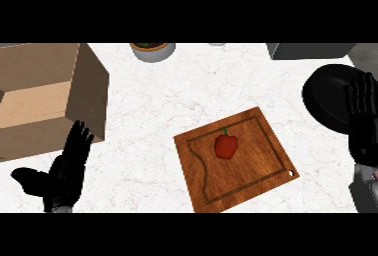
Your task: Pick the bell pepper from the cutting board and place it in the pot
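Black left hand (63, 172) low, fingers straight; right hand (363, 117) upright over pot (328, 97) (fingers apart), pepper (226, 146) on cutting board (244, 180)

A red bell pepper (226, 146) with a short green stem lies on the upper middle of a brown wooden cutting board (244, 175), set askew on the white surface. The black pot (328, 97) stands well apart, up to the right.
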{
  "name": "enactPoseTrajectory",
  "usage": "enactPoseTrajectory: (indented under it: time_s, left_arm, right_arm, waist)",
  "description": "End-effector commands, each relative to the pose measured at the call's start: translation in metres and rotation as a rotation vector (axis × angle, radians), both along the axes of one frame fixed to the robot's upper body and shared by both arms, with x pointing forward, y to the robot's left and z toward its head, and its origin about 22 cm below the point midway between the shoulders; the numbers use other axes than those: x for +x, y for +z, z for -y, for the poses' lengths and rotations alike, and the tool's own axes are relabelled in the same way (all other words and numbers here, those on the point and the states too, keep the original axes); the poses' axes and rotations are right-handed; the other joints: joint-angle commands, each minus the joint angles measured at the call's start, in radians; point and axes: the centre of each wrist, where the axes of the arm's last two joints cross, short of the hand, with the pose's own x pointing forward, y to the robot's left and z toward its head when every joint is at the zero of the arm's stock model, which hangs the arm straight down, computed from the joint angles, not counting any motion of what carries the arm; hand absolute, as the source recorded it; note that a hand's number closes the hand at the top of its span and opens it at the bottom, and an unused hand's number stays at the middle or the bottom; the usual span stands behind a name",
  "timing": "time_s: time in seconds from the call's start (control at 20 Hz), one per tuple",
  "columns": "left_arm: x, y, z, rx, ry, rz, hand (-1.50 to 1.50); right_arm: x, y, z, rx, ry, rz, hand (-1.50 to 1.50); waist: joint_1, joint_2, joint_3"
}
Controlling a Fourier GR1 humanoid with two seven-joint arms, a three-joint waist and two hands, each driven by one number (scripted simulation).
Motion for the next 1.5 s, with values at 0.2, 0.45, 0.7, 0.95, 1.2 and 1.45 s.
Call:
enactPoseTrajectory:
  time_s: [0.2, 0.45, 0.7, 0.95, 1.2, 1.45]
  left_arm:
    - [0.020, 0.007, 0.005, 0.167, -0.311, -0.092, 0.00]
    - [0.015, -0.005, 0.014, 0.147, -0.366, -0.151, 0.00]
    - [0.030, -0.005, 0.008, 0.150, -0.427, -0.172, 0.00]
    - [0.038, -0.007, 0.020, 0.142, -0.440, -0.181, 0.00]
    - [0.032, -0.012, 0.019, 0.134, -0.418, -0.188, 0.00]
    - [0.047, 0.004, 0.020, 0.136, -0.457, -0.176, 0.00]
  right_arm:
    - [-0.010, -0.048, -0.107, -0.107, 0.094, -0.326, 1.50]
    - [-0.008, -0.046, -0.093, -0.395, -0.329, 0.033, -1.50]
    - [-0.029, -0.049, -0.201, -0.306, -0.367, 0.262, -1.50]
    - [-0.037, -0.043, -0.214, -0.354, -0.294, 0.004, -1.50]
    - [-0.038, -0.019, -0.217, -0.325, -0.279, -0.253, -1.50]
    - [-0.021, 0.029, -0.229, -0.271, -0.296, -0.410, -1.50]
  waist:
    - [0.023, 0.018, -0.033]
    - [-0.023, 0.005, -0.036]
    - [0.005, 0.008, -0.032]
    - [-0.007, 0.002, -0.036]
    - [-0.002, -0.001, -0.035]
    - [0.013, 0.005, -0.030]
